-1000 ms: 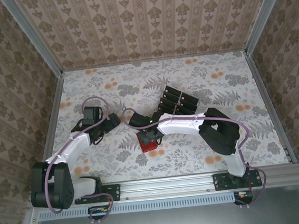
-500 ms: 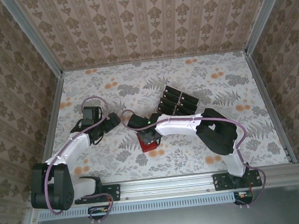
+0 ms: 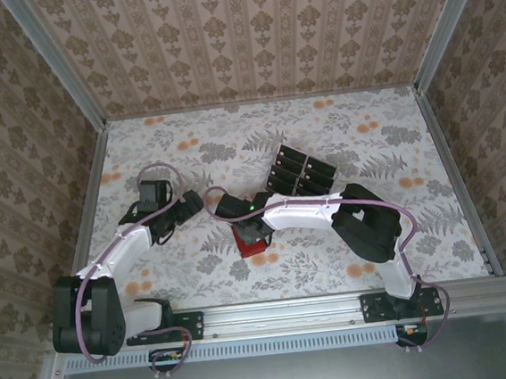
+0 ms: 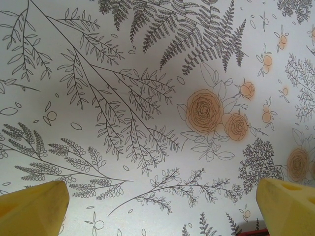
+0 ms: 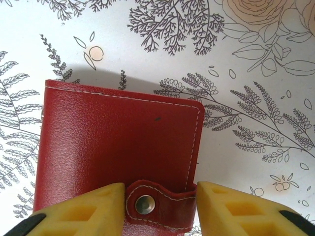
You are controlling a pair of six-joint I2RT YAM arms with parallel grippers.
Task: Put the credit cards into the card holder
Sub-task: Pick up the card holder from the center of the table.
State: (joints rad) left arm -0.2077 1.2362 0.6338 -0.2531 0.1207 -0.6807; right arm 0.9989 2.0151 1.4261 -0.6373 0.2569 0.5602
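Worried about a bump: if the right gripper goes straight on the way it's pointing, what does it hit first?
The card holder. The right gripper points down at it, fingers either side of its snap tab, seemingly very close, though depth is unclear.

table cover (image 3: pixel 355 135): white sheet printed with grey ferns and small orange flowers, lying flat across the whole floor of the booth
roses (image 4: pixel 203 109): a large orange one with a smaller one touching its lower right side, both outlined in thin grey lines
fern spray (image 4: pixel 118 98): long branching stems fanning left of the roses
back wall (image 3: pixel 247 38): beige wallpaper with vertical stripes and brown leaf medallions
side walls (image 3: pixel 8 159): same wallpaper, left and right
corner posts (image 3: pixel 52 61): bare metal, slanting up from the rear corners
front rail (image 3: pixel 283 310): metal bar along the near edge
panel (image 3: pixel 289 374): dark grey, below the rail
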